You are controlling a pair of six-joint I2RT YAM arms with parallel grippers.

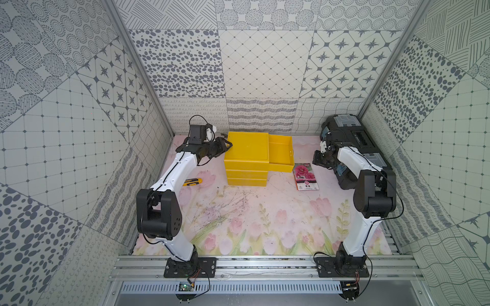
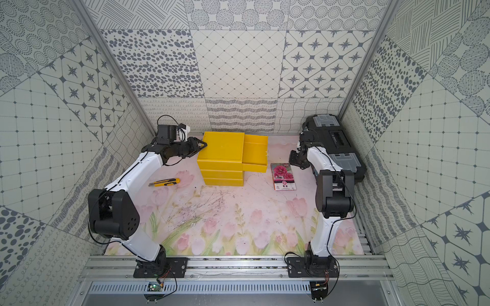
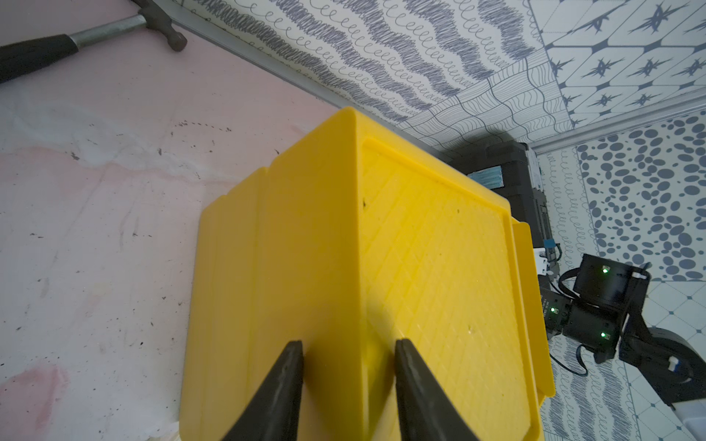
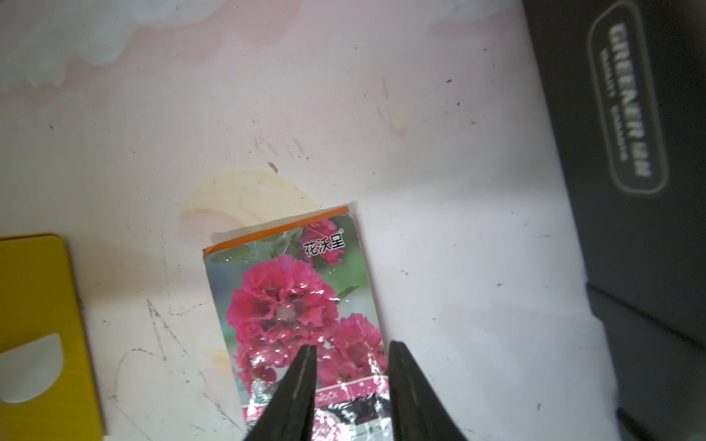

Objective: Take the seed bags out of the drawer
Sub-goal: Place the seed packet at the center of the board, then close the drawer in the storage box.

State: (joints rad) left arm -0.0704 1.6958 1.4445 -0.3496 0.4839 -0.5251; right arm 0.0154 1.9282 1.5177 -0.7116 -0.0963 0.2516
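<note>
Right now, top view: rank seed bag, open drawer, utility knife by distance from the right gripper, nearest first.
From the right gripper:
1. seed bag, on the mat just beside and below it.
2. open drawer, further toward the cabinet.
3. utility knife, far side, past the cabinet.

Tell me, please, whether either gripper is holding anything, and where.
Left gripper straddles the yellow cabinet's top edge; right gripper is open above the seed bag, holding nothing.

One seed bag (image 1: 306, 176) (image 4: 301, 320), glossy with magenta blooms, an orange top strip and white label, lies flat on the mat directly beneath the right gripper (image 4: 351, 366), just beside the pulled-out top yellow drawer (image 1: 281, 153), whose visible tray shows bare.
</note>
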